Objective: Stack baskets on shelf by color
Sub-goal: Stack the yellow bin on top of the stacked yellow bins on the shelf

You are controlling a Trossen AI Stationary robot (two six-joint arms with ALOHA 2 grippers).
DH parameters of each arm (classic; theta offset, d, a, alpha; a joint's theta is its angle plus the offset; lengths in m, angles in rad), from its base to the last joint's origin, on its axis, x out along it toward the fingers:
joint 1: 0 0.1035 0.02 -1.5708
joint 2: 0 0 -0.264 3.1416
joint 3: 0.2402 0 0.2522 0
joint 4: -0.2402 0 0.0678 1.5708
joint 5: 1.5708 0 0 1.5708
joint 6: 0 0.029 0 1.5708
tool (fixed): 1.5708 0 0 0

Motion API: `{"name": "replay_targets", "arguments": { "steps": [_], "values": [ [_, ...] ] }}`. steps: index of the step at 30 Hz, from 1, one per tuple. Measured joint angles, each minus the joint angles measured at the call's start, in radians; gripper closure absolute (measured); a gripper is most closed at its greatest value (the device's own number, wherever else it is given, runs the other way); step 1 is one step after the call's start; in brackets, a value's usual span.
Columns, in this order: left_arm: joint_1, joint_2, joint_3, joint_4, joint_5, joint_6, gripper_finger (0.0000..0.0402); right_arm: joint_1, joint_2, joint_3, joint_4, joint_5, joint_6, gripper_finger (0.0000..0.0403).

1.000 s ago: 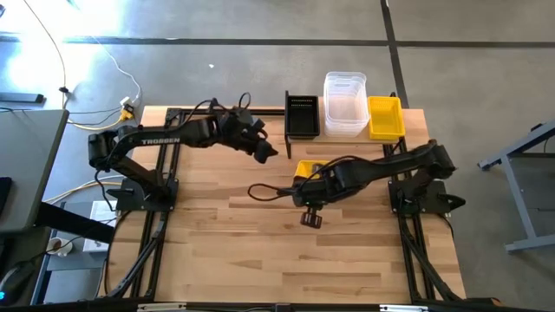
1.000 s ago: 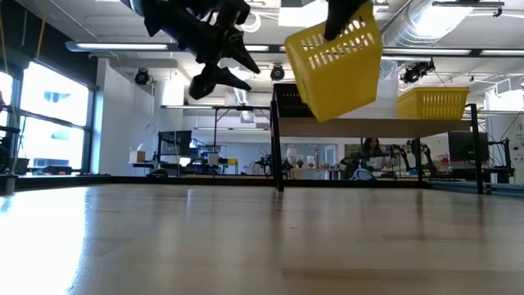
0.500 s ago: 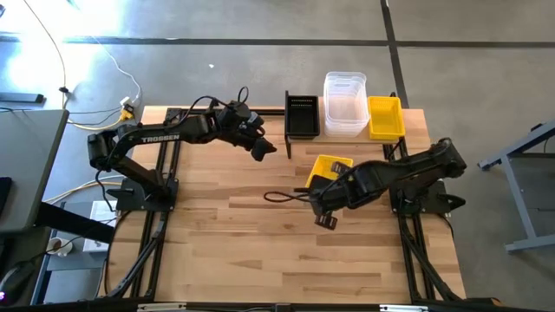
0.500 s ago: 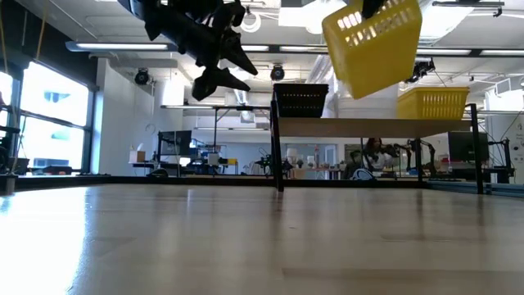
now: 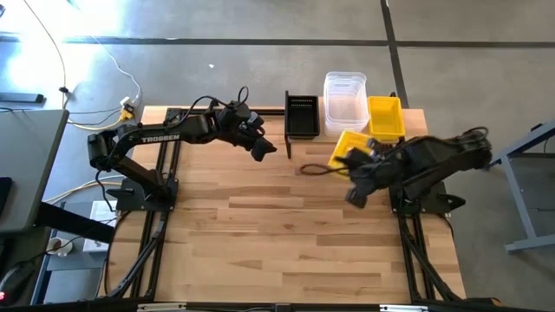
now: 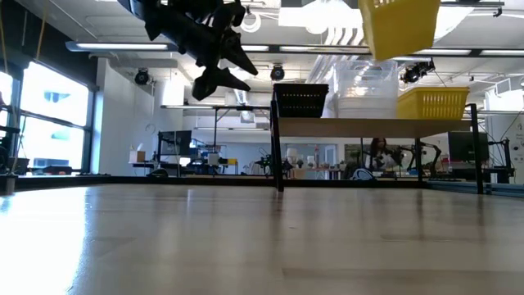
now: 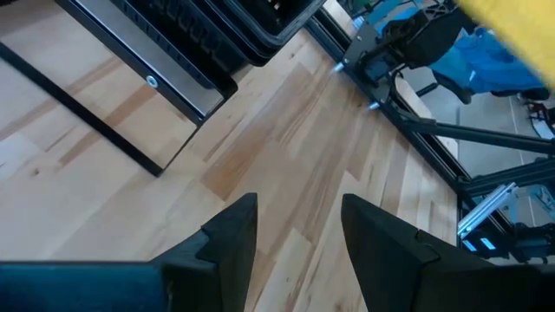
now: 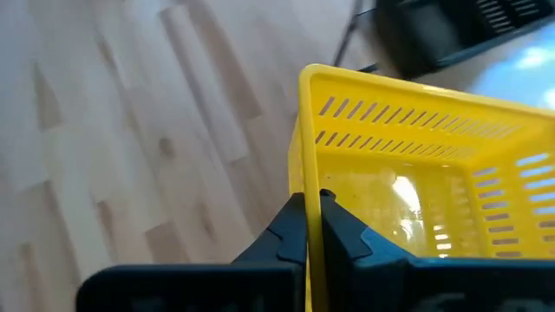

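- A yellow basket (image 5: 349,147) hangs in the air above the table (image 5: 260,243), just in front of the shelf (image 6: 372,125), tilted in the high view.
- The right gripper (image 8: 312,227) pinches that basket's rim wall, its fingers pressed tight on the yellow plastic.
- On the shelf sit a black basket (image 5: 302,115), a clear tub stack (image 5: 345,104) and another yellow basket (image 5: 385,117), side by side.
- The left gripper (image 7: 295,230) hovers high near the shelf's black-basket end, fingers spread, holding nothing.
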Motion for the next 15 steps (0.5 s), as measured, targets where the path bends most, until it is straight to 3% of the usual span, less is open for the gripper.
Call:
{"name": "replay_targets", "arguments": {
  "steps": [8, 15],
  "values": [
    [0.0, 0.0, 0.0, 0.003, -0.009, -0.001, 0.0243, -0.001, -0.185, 0.0, -0.074, 0.188, -0.029, 0.0403],
    [0.0, 0.0, 0.0, 0.004, -0.057, -0.002, 0.0243, -0.016, -0.303, 0.0, -0.081, 0.358, -0.179, 0.0403]
  ]
}}
